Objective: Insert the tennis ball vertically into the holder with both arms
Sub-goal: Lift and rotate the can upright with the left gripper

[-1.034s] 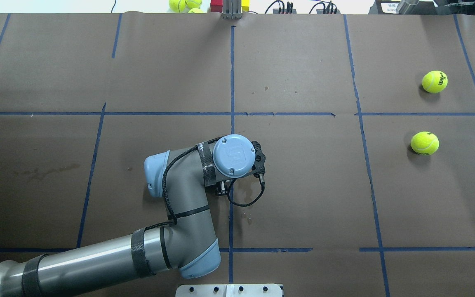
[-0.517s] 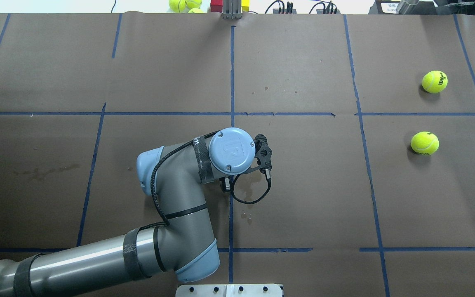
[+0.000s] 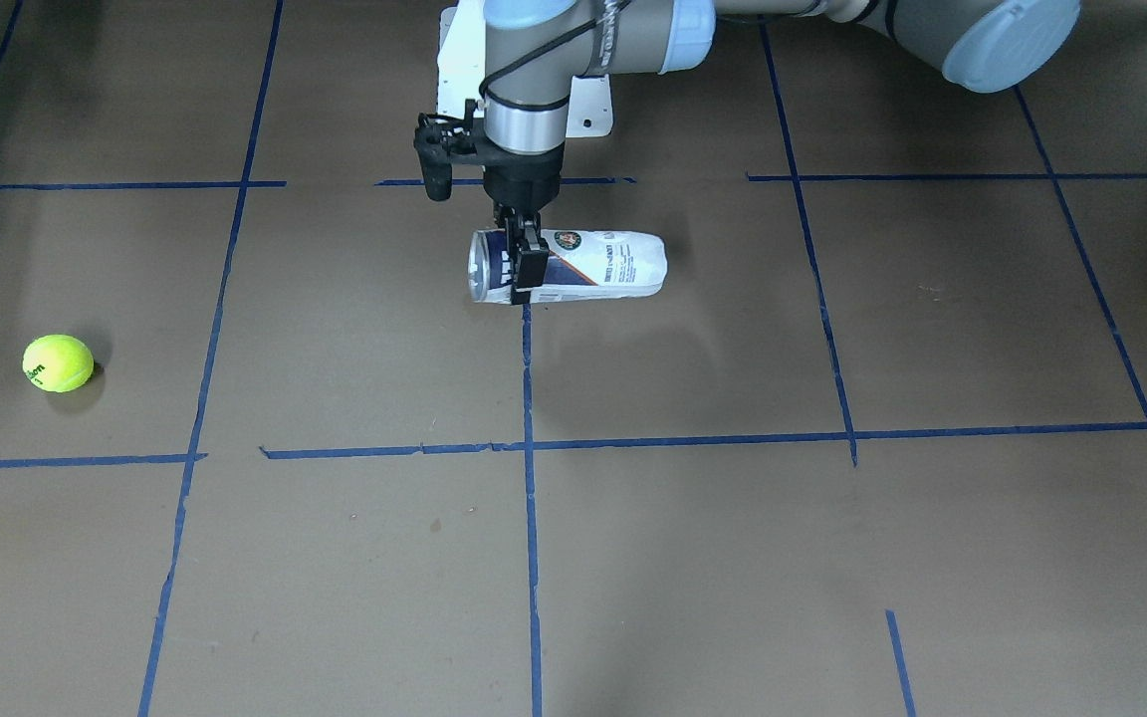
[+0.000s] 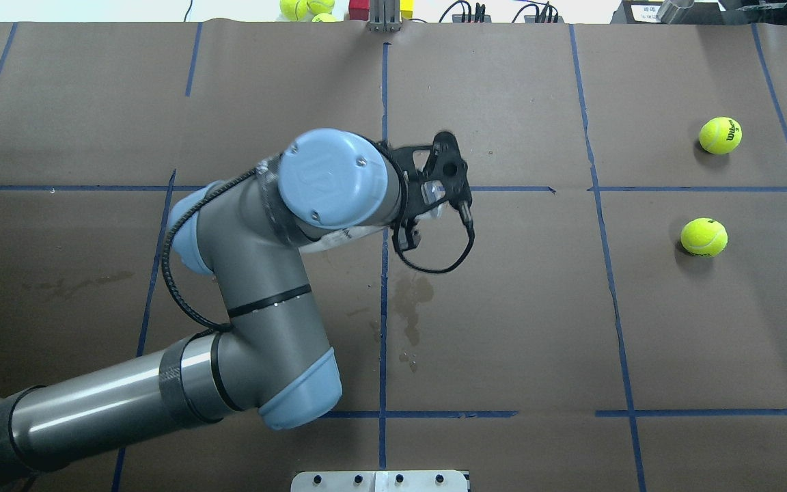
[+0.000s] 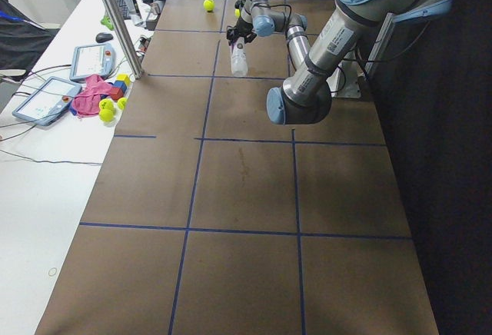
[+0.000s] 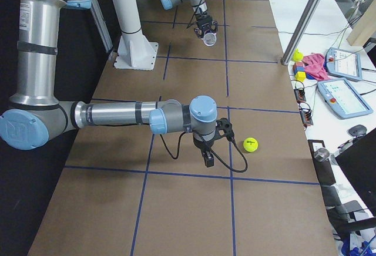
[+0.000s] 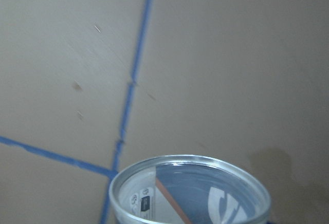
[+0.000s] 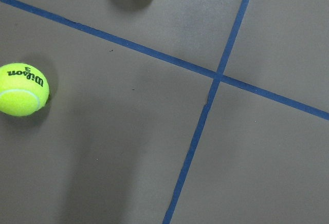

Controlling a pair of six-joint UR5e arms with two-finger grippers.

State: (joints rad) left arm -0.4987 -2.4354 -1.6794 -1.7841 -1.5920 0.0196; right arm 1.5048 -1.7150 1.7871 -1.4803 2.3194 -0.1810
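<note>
Clear plastic with a white and navy label makes up the tennis-ball tube that serves as the holder (image 3: 603, 261). It hangs on its side, roughly level, above the middle of the brown paper-covered table (image 3: 733, 558), which is marked with blue tape lines. Its shadow on the paper suggests it is off the surface. The black two-finger left gripper (image 3: 524, 267), at the end of the silver-grey left arm (image 4: 250, 273), is clamped across the tube just behind its open metal rim (image 7: 187, 158), so most of the tube's length sticks out to one side. Gripping that close to the mouth probably lets a wrist turn stand the tube upright with the opening on top, ready to take a ball from above. Far to the right lie two yellow-green felt tennis balls, the nearer ball (image 4: 703, 236) and the farther ball (image 4: 720, 135), well apart from the holder and untouched. The right gripper (image 6: 207, 157) hovers well above the paper near them, likely placed to pick one up. It appears only in a side view, so whether its fingers are apart or together cannot be told.
</note>
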